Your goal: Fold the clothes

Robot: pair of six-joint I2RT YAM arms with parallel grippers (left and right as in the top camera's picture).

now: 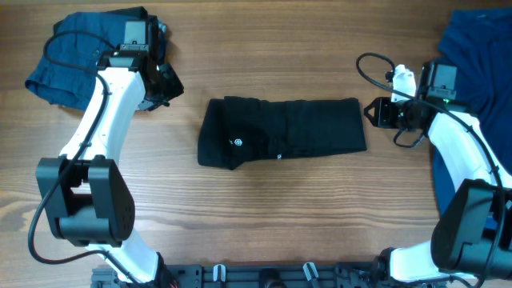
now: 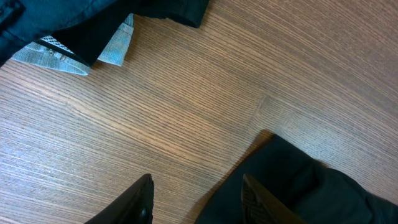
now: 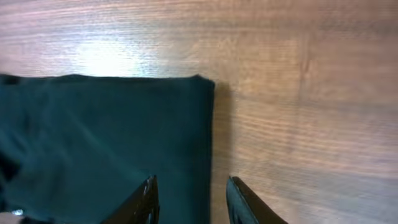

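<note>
Black cloth on pale wood: found the shirt folded into a long band across the middle of the table, with small white marks near its left end. Saw the right gripper at the band's right end, partly open, hovering just right of the edge there and holding nothing. Saw the left gripper just beside the band's left corner, likewise partly open and empty, mostly over bare wood.

Judged the step in hand to be a fold of the band end over end. Judged it best to take every layer at the corner, not the top one alone; to pinch low, close to the wood; to lift only enough to clear the cloth beneath; to lay edge on edge before letting go. Noted some bunching at the left end, likely to want smoothing first.

Underneath, plain wood grain, with glare in the right wrist view. Spotted blue clothes heaped at the far left corner and more blue cloth along the right edge, both apart from the shirt. Nothing of the room beyond the table in view.
</note>
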